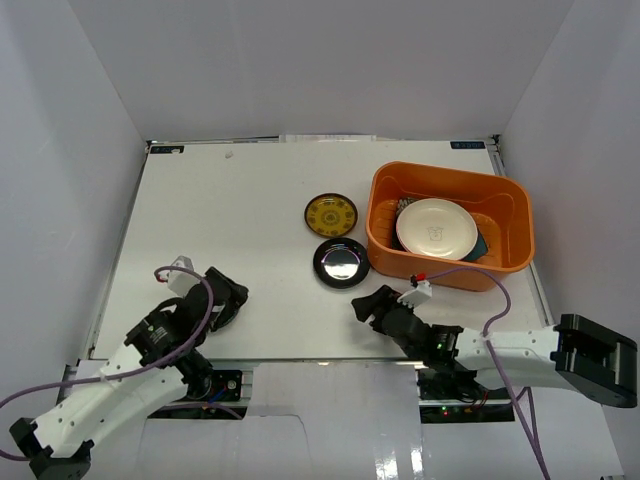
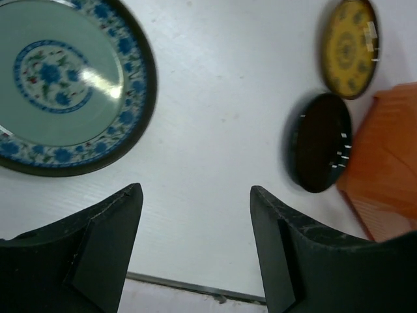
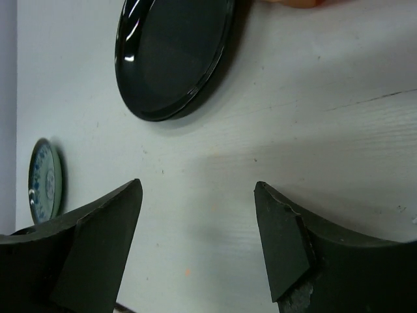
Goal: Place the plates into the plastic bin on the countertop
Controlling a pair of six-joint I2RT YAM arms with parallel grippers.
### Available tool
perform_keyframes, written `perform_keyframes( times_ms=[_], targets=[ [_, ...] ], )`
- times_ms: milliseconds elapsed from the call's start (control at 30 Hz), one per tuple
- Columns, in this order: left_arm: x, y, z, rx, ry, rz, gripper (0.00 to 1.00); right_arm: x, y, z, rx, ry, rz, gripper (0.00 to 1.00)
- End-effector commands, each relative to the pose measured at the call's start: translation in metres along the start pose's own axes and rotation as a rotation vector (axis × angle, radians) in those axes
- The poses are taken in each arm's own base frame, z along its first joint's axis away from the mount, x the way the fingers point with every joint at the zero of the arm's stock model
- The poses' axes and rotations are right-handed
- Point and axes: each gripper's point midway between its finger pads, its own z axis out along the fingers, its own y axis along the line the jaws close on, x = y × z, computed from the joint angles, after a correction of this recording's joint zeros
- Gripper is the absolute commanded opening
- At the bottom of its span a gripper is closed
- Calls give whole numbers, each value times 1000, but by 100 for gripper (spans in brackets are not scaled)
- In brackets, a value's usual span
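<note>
The orange plastic bin [image 1: 450, 170] stands at the back right of the white countertop [image 1: 230, 200]. A cream plate [image 1: 436, 228] lies in it on top of darker dishes that are mostly hidden. A yellow-patterned plate [image 1: 331, 214] and a glossy black plate [image 1: 341, 262] lie left of the bin. My left gripper [image 1: 225, 295] is open and empty near the front edge. The teal-patterned plate [image 2: 65, 85] lies just beyond its fingertips. My right gripper [image 1: 368, 303] is open and empty, just short of the black plate [image 3: 172, 52]. No pink plate shows.
White walls close in the countertop on three sides. In the left wrist view the yellow plate [image 2: 352, 45], the black plate [image 2: 319, 140] and the bin wall [image 2: 388, 163] show at the right. The teal-patterned plate [image 3: 42, 182] shows at the far left of the right wrist view.
</note>
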Motion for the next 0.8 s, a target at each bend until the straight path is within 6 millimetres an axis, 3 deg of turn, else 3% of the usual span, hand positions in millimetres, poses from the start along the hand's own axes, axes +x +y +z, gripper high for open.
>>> perform_keyframes(
  times_ms=[0, 300, 533, 567, 600, 667, 767],
  targets=[
    [8, 27, 6, -173, 17, -37, 77, -41, 20, 13, 13, -216, 247, 76],
    [-14, 13, 26, -233, -90, 211, 79, -35, 2, 63, 150, -197, 379, 66],
    [-31, 6, 33, -282, -148, 404, 78, -15, 5, 93, 164, -163, 372, 40],
    [-29, 2, 34, -266, -130, 428, 78, -14, 9, 95, 148, -162, 381, 35],
    [-28, -2, 36, -248, -125, 437, 78, -10, 7, 98, 150, -147, 363, 21],
    [-25, -5, 38, -242, -107, 479, 79, -13, 21, 99, 91, -138, 355, 9],
    [-24, -17, 42, -208, -101, 483, 79, -15, 50, 85, -24, -108, 257, 8]
  ],
)
